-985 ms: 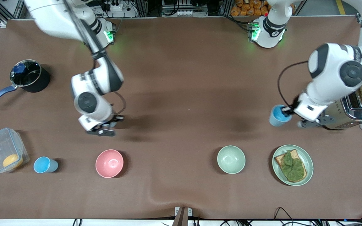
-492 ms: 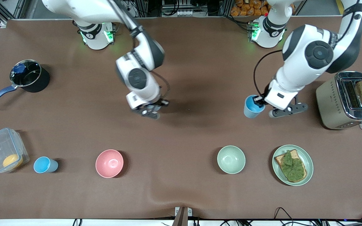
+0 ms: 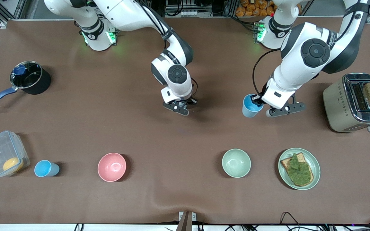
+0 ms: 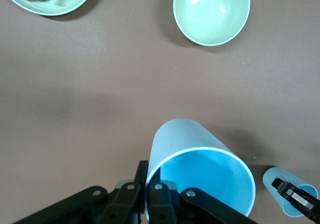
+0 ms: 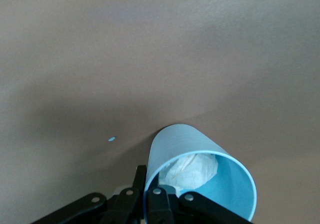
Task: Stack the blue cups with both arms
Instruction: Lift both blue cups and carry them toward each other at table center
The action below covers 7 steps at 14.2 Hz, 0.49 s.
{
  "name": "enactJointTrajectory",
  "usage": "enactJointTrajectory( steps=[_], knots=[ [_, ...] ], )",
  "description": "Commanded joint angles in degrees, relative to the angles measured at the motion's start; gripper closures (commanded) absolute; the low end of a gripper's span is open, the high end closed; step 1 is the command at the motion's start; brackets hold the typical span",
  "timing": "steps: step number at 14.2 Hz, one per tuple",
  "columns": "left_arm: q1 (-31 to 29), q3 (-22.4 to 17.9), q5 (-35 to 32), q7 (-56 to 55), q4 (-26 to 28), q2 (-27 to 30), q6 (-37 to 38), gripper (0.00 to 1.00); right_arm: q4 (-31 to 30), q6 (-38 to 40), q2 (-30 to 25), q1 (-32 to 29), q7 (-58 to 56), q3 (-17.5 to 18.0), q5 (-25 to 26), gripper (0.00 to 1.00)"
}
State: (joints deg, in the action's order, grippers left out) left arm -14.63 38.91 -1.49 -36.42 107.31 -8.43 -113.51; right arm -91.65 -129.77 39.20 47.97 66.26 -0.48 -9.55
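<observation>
Blue plastic cups, your left claw (image 3: 258,103) pinching one cup's (image 3: 250,106) rim above the brown bench (image 3: 185,141), your right claw (image 5: 150,194) clamping another (image 5: 200,176) holding crumpled white paper (image 5: 192,169), pale green bowl (image 3: 236,163) nearby.

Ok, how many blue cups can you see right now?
3. A blue cup in the left gripper, another in the right gripper, both over the table; a third stands between the clear container and the pink bowl.

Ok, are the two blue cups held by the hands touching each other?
Apart. The left wrist view shows bare table between one cup, held by the left hand, and the other cup, held by the right hand.
</observation>
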Motion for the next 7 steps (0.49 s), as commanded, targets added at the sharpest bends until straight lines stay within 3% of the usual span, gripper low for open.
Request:
enactJointTrajectory(
  steps=[1,2,5,7],
  knots=[
    [-0.49,0.82,1.23,-0.94,-1.14,-0.36,1.44,1.0,1.82,0.14,1.49,0.37,1.68,-0.75,0.32,0.66],
    [-0.49,0.82,1.23,-0.94,-1.14,-0.36,1.44,1.0,1.82,0.05,1.58,0.63,1.6,-0.83,0.58,0.01],
    [-0.14,0.9,1.23,-0.94,-1.14,-0.36,1.44,1.0,3.66,1.97,0.53,-0.06,0.89,-0.92,0.76,0.0],
    [-0.05,0.99,1.23,-1.02,-1.14,-0.44,1.44,1.0,7.34,7.75,0.35,-0.68,0.54,-1.1,0.84,0.0]
  ],
)
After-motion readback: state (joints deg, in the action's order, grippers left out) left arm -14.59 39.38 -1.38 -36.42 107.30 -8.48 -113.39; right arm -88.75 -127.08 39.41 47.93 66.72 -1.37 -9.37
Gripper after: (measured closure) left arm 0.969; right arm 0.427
